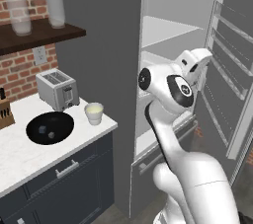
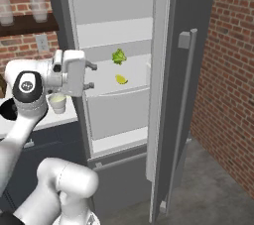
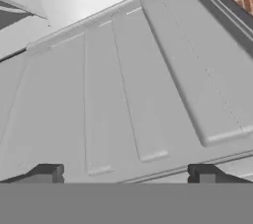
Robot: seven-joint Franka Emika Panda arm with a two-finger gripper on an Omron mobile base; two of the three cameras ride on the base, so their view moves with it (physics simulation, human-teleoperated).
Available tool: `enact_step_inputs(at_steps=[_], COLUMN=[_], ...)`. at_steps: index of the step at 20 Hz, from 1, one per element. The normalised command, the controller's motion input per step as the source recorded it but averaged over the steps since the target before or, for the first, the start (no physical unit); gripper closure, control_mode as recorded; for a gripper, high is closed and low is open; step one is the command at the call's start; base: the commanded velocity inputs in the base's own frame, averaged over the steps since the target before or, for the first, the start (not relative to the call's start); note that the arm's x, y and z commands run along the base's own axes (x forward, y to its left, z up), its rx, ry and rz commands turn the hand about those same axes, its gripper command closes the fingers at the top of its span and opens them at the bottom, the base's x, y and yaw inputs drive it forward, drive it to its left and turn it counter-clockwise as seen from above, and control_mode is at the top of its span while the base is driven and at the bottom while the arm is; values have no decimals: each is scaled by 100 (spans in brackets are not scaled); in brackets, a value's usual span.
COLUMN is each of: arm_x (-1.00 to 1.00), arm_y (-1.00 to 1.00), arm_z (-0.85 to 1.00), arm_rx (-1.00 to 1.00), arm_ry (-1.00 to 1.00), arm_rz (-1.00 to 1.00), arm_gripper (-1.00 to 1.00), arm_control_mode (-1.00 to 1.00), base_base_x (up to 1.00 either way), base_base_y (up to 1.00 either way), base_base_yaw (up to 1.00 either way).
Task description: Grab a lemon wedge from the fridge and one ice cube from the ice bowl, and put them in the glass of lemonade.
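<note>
- Lemon wedge (image 2: 121, 79): just one, on a fridge (image 2: 119, 40) shelf, off to the side of the fingers (image 2: 91, 65).
- Gripper (image 2: 90, 76) spread wide, empty.
- Ice bowl (image 1: 50, 128): two blurry cubes, hard to make out.

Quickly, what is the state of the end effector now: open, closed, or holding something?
End effector: open and holding nothing, at the open fridge.
</note>
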Motion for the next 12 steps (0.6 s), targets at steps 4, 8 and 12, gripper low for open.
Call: enact_step_inputs(at_steps=[4,8,12], arm_x=[22,19,0], arm_y=[-99,-100,-100], arm_z=[19,0,-15], arm_rx=[0,0,0], arm_ry=[37,32,13], arm_rz=[-16,-18,-11], arm_gripper=[-100,-100,-100], arm_control_mode=[-100,-100,-100], base_base_x=[0,0,0], base_base_y=[0,0,0], base_base_yaw=[0,0,0])
